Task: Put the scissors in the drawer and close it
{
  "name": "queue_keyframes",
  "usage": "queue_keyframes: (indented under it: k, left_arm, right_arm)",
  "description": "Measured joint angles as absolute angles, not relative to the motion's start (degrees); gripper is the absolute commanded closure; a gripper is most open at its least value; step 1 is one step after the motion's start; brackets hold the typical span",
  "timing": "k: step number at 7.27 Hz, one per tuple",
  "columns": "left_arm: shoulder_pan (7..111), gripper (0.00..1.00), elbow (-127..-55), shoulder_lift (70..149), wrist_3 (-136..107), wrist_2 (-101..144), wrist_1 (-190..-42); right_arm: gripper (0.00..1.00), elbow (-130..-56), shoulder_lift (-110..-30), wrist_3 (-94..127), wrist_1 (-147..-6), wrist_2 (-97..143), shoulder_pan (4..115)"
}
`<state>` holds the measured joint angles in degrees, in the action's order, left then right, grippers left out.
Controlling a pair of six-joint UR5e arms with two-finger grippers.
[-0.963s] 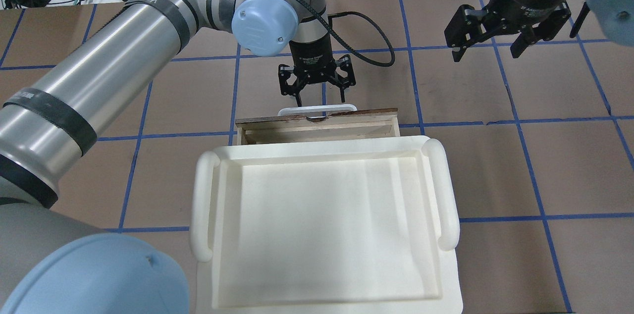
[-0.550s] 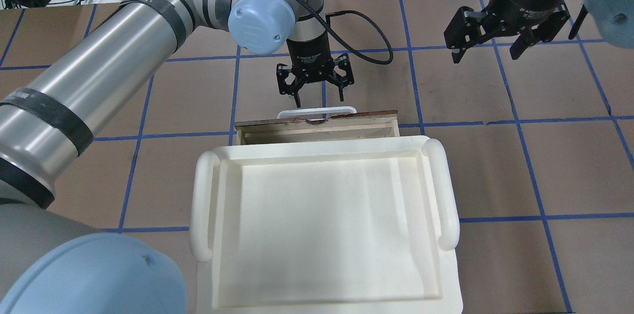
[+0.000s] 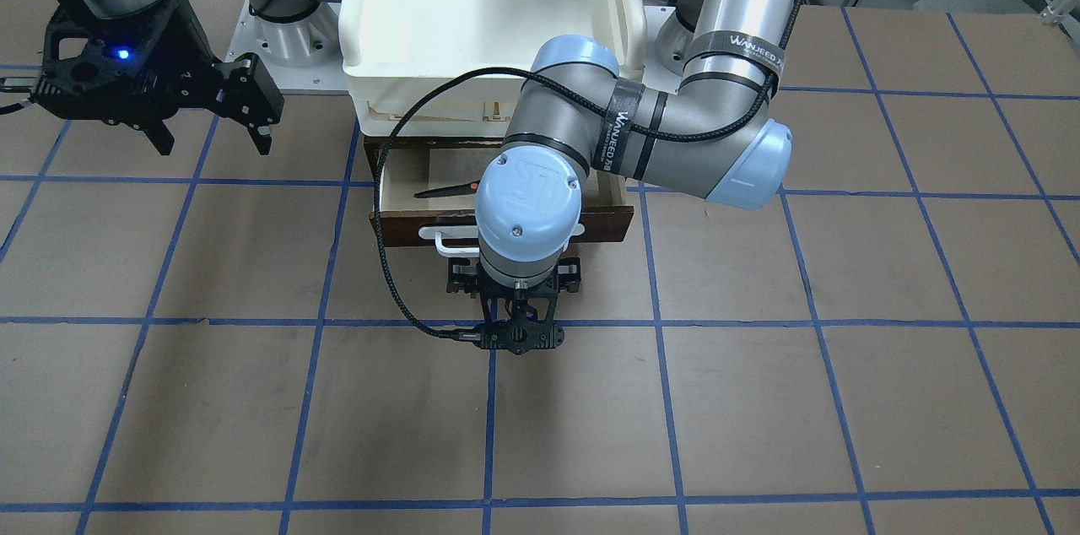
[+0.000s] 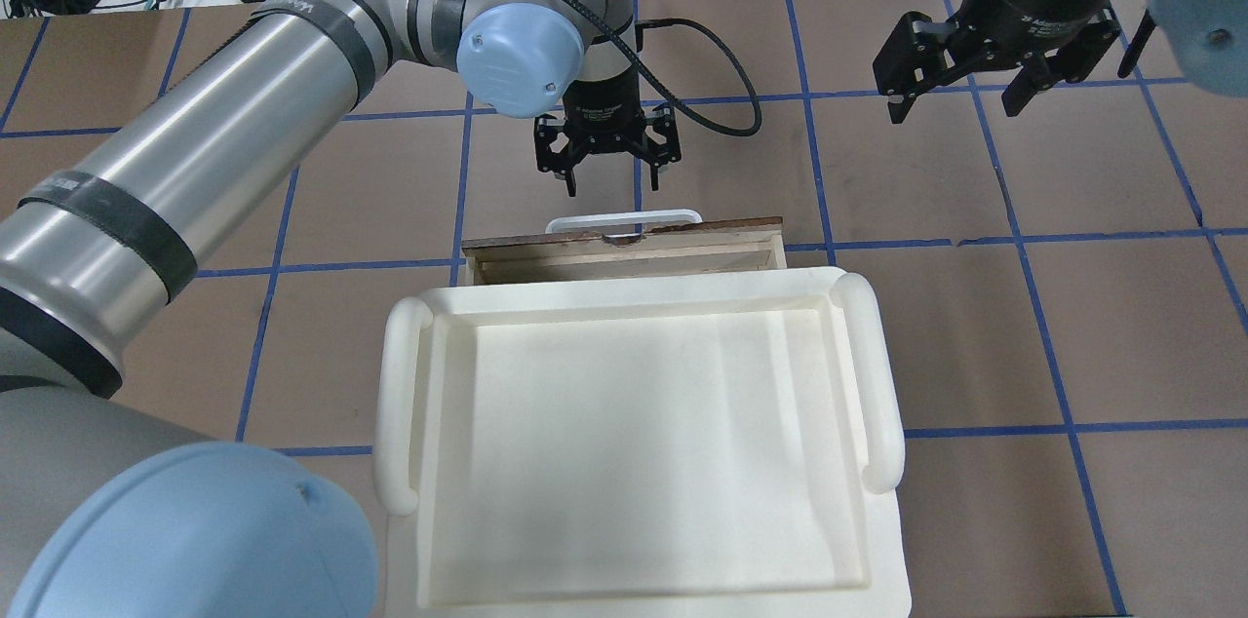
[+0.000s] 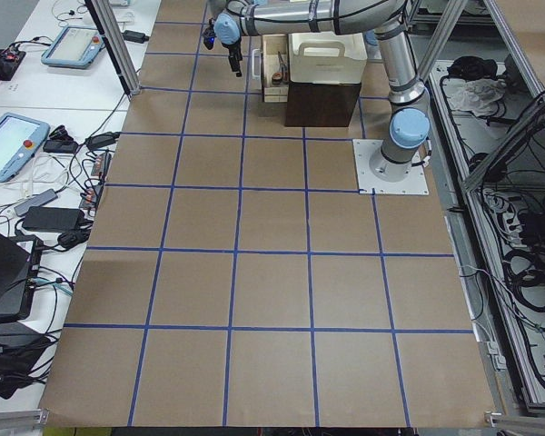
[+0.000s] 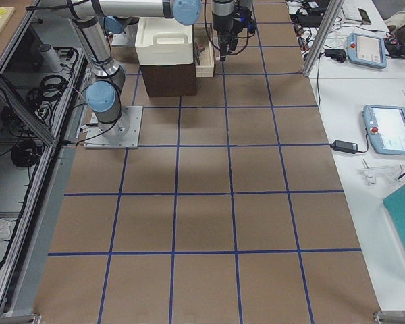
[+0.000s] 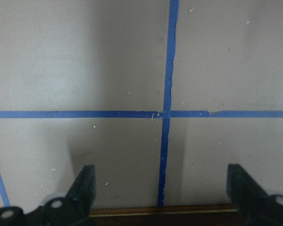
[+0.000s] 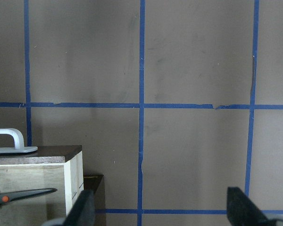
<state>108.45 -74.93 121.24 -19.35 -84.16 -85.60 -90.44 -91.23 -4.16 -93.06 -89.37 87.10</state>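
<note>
The scissors [image 3: 445, 191] lie inside the open drawer [image 3: 604, 224], blades toward the view's left; they also show in the right wrist view [image 8: 23, 193]. The drawer [image 4: 726, 228] sticks out from under the white tray, its white bar handle [image 4: 624, 215] facing away from the robot. My left gripper [image 4: 612, 179] is open and empty, pointing down over the table just beyond the handle, not touching it; its fingers [image 7: 84, 184] frame bare table. My right gripper [image 4: 960, 106] is open and empty, hovering off to the right of the drawer.
A large white plastic tray [image 4: 402, 404] sits on top of the dark cabinet above the drawer. A black cable [image 3: 384, 265] loops from the left wrist beside the drawer. Brown table with blue tape grid surrounds it.
My left gripper has moved away from the drawer handle, farther across the table from the robot. The drawer, the scissors and the right gripper stay as they were.
</note>
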Motion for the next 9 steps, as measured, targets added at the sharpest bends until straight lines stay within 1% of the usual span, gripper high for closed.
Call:
queue_keyframes:
  k: [5, 7, 9]
  left_arm:
    - [109.52, 0.0, -76.41, 119.08, -20.12, -81.23, -105.17]
    - [110.11, 0.0, -77.86, 117.16, -20.14, -81.02, -107.7]
    - [109.35, 0.0, -77.84, 115.72, -20.25, -79.87, -106.77]
  right_arm:
    - [0.0, -90.47, -91.23, -4.2, -93.08, -89.38, 87.1]
    - [0.0, -90.5, -91.23, -4.2, -93.08, -89.44, 87.1]
    - [0.0, -90.45, -91.23, -4.22, -93.08, -89.45, 87.1]
